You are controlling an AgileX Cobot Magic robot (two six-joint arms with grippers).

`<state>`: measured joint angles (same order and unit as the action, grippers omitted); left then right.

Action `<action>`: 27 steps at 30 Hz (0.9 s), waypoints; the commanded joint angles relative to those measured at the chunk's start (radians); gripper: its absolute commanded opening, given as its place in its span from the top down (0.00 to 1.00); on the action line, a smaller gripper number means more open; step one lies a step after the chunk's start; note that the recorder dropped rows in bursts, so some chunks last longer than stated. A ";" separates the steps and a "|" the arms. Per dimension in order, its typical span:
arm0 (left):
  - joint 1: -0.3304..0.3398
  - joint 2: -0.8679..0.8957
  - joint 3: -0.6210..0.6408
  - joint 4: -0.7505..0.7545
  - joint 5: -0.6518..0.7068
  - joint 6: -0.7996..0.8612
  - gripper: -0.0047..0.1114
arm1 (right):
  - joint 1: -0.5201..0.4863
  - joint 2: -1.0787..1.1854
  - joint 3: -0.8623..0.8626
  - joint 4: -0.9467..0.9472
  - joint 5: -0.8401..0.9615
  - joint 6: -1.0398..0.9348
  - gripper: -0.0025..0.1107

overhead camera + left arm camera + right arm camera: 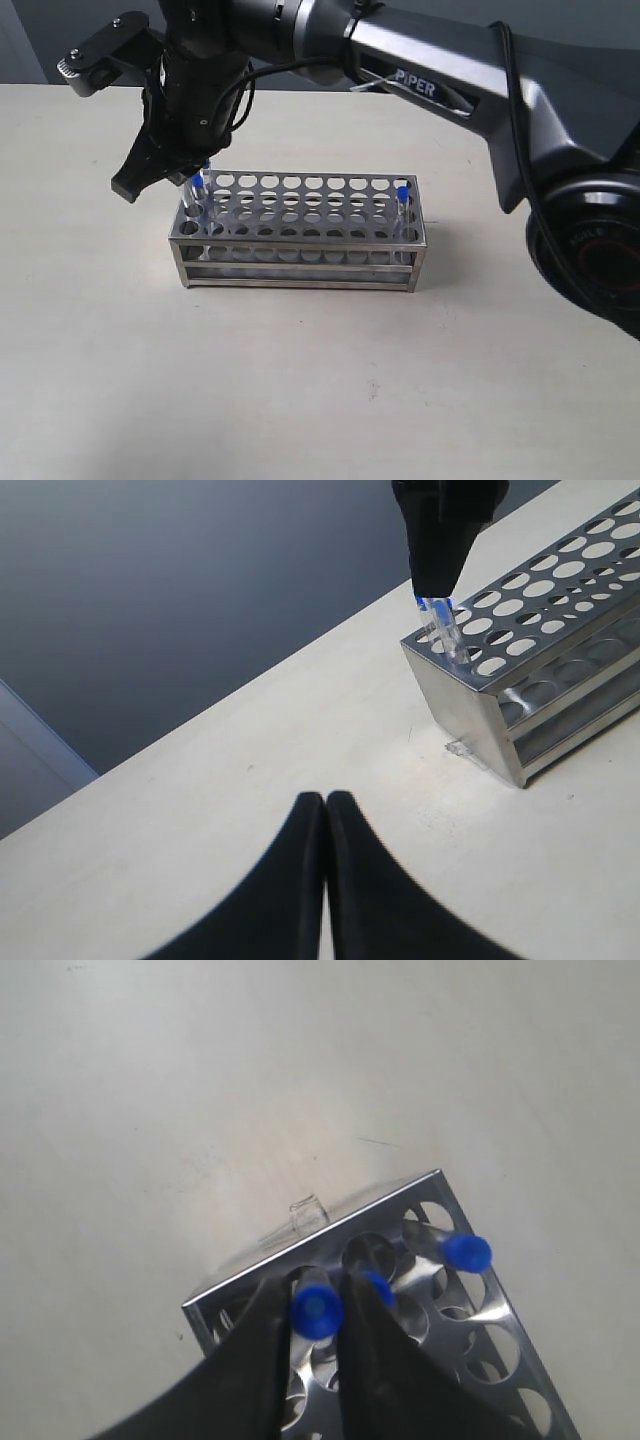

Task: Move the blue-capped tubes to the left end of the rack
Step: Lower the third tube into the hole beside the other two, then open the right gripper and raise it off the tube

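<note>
A slim clear blue-capped tube (317, 1310) stands upright at the left end of the long silvery metal rack (300, 268). Its cap is pinched between the black fingers of the right gripper (314, 1298), whose jaws are narrow and closed on it. The grip on the cap likely keeps the tube vertical, so that it slides straight down through a round hole in the perforated top plate. I cannot tell how deep it sits.

Two more blue-capped tubes stand in neighbouring holes at this left end, one just beside the gripper (378, 1285) and one further along (466, 1251). A fourth tube (402, 195) stands alone at the right end. That makes four tubes, three of them at the left end and one yet to move.

On the pale table (300, 400), just beside the rack's left end, lies a small clear object (308, 1214), perhaps a capless tube.

The left gripper (326, 805) hangs over bare table well apart from the rack, its jaws pressed together on nothing, presumably to stay out of the way.
</note>
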<state>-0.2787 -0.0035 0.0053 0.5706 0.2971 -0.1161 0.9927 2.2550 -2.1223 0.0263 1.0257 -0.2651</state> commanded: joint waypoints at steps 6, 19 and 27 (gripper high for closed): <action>-0.004 0.003 -0.005 -0.014 -0.007 -0.005 0.95 | -0.002 0.023 0.006 0.035 -0.016 -0.020 0.98; -0.004 0.003 -0.005 -0.018 -0.003 -0.005 0.95 | -0.004 0.038 0.006 0.035 0.021 -0.004 0.98; -0.004 0.003 -0.005 -0.018 -0.005 -0.005 0.95 | -0.004 0.038 0.001 0.055 0.054 0.020 0.59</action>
<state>-0.2787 -0.0035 0.0053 0.5706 0.2971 -0.1161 0.9927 2.2925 -2.1187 0.0735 1.0711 -0.2614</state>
